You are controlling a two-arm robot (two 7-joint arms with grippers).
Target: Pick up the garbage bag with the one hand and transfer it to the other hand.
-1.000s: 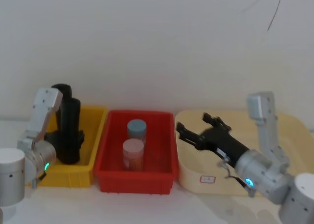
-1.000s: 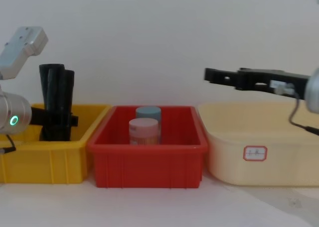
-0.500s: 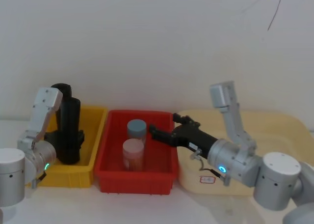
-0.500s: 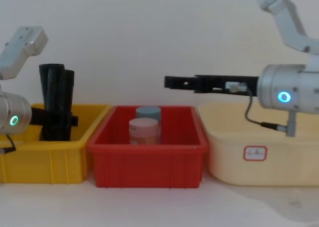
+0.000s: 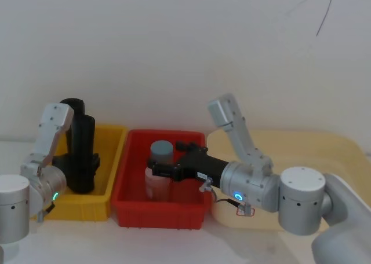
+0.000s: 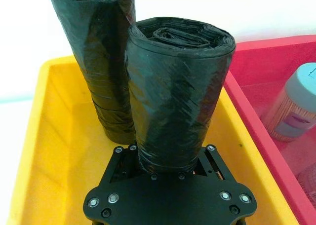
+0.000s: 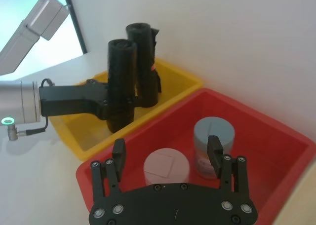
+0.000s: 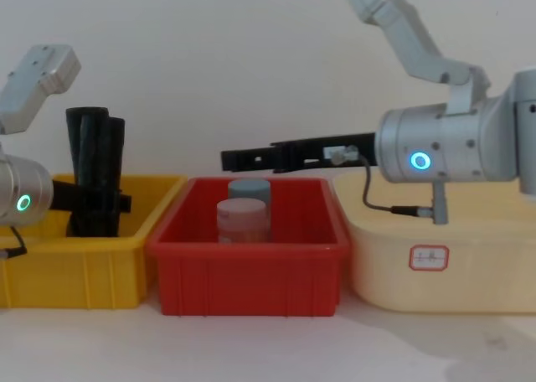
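**Count.** Two matte black rolled plastic cylinders, two jars, three bins and two grippers were present.

**Rolls.** Both stood upright in the yellow plastic bin [image 5: 110,190]. The garbage bag [image 5: 83,155] was the nearer roll. The second black roll [image 5: 72,114] stood just beside it at 11 o'clock and rose higher.

**Left gripper.** The left gripper [image 5: 90,160], on the silver arm with the green ring light, was clamped around the lower part of the garbage bag. The roll's base remained inside the yellow bin.

**Bins.** The red plastic bin [image 5: 159,213] sat at 3 o'clock of the yellow bin, their walls adjoining. The cream oval tub [image 5: 342,145], which bore a white label [image 8: 428,257], sat at 3 o'clock of the red bin.

**Jars.** The blue-lidded jar [image 5: 162,150] stood at 12 o'clock of the pink-lidded jar [image 5: 155,180], both in the red bin.

**Right gripper.** The right gripper [image 7: 166,150], on the arm with the blue ring light, was level above the red bin. Its fingers were spread and empty, pointing toward 9 o'clock. Both jars stood directly beneath it, and the bin walls lay between it and the garbage bag.
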